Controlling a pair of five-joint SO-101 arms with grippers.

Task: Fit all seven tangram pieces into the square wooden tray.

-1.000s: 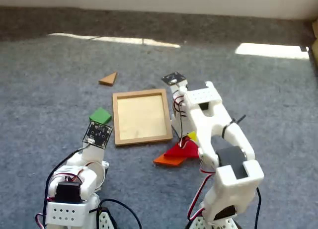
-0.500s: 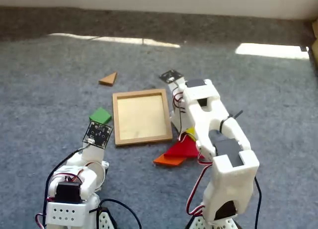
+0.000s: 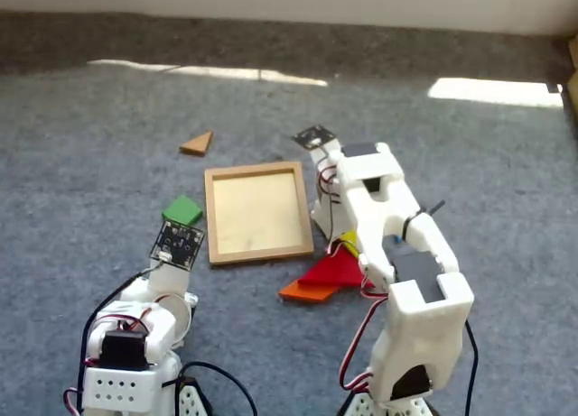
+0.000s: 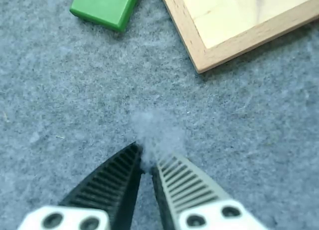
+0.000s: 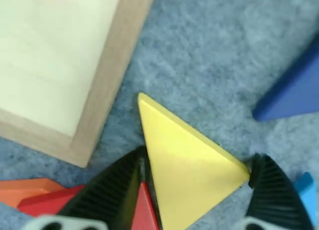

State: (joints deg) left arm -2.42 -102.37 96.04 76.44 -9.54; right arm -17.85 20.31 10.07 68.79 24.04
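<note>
Tangram pieces: none are in the tray.

Left to right in the high view:
- tan triangle (image 3: pixel 197 143), well beyond the tray's far-left corner
- green piece (image 3: pixel 182 208), just left of the tray
- wooden tray (image 3: pixel 260 253), bare inside
- orange piece (image 3: pixel 307 291), red triangle (image 3: pixel 334 270) and yellow triangle (image 3: pixel 347 246), bunched off the tray's near-right corner, yellow touching red

A blue piece (image 5: pixel 294 93) and a light-blue piece (image 5: pixel 305 185) lie near the yellow one. Everything sits on grey carpet (image 3: pixel 99 118).

Left jaws are clenched on nothing, over the carpet by the tray's near-left corner. Right jaws are released, one on each side of the yellow triangle and close to its edges.

Handling, my guess: the pieces are thin, stiff, light and smooth-faced. The triangle's edges aren't parallel, so it will likely squirt out under a squeeze. Best hold is the long edge against the opposite corner — low to the carpet, light pressure.
</note>
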